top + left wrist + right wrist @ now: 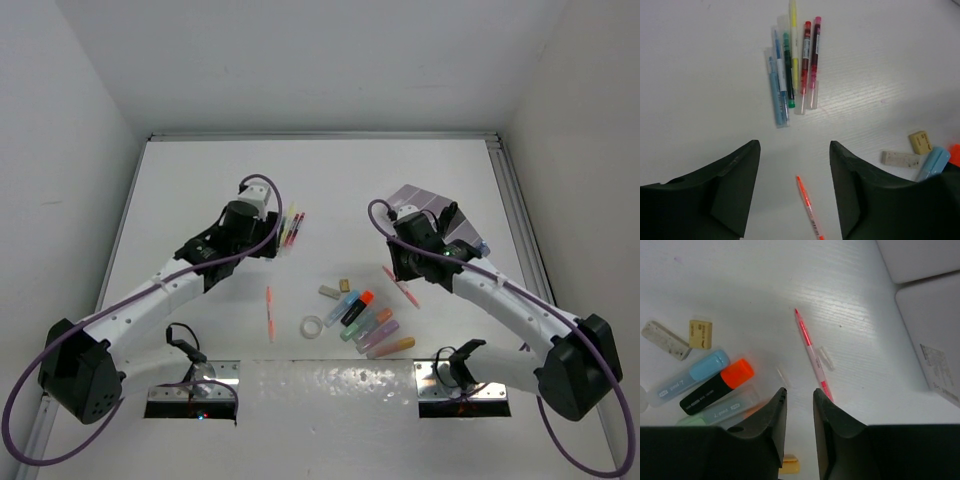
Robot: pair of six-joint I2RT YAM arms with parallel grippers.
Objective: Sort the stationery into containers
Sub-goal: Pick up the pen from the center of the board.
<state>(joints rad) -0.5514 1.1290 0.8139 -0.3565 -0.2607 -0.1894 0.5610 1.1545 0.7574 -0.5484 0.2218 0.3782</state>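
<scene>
White table (200,180), matte, w/ faint wood-grain lines visible close up. Plain pale-grey walls box it in on 3 sides: back wall (320,60), left wall (60,150), right wall (590,120). Silver metal rail (320,136) runs along the table's far edge, similar rails down L & R edges. Light soft & even from above; shadows weak. Bright glare patch (840,305) on the tabletop in the right wrist view.

The white surface (700,75) has a fine wood-like grain and soft sheen; pens (788,70) are clear glossy plastic; black fingers (715,200) look matt.
</scene>
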